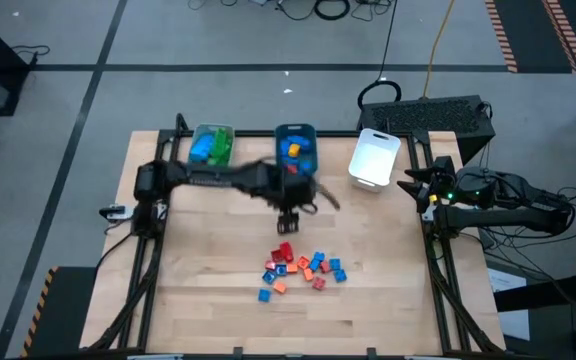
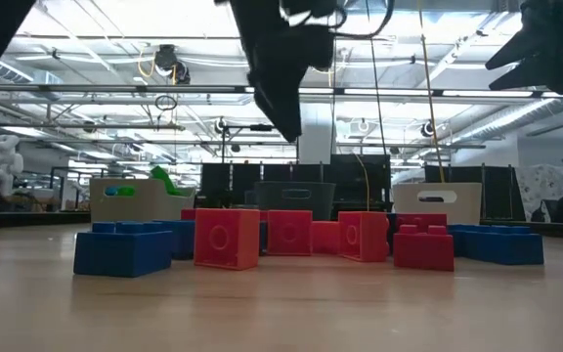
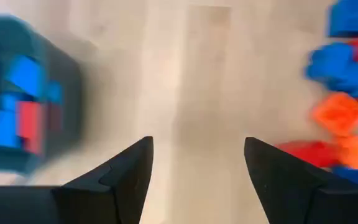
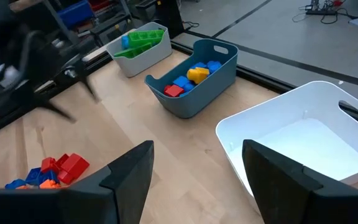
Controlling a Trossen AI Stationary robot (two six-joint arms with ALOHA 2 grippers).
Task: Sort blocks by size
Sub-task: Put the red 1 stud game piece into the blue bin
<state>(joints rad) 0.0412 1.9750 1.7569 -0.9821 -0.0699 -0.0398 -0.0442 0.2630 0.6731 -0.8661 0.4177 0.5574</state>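
the left wrist view shows the left tool released, empty, between teal tray and blocks.

My left arm smears with blur seen from above. From my left wrist, the teal tray and the blocks are blurred and cut off at the frame's edges.

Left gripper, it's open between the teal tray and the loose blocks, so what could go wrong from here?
1. The blocks lie packed together, touching; the left gripper might catch two or knock neighbours aside.
2. It hangs close to the teal tray; a swing back could clip the rim.
3. The white tray looks empty, so a wrong-size drop into the teal tray is possible.
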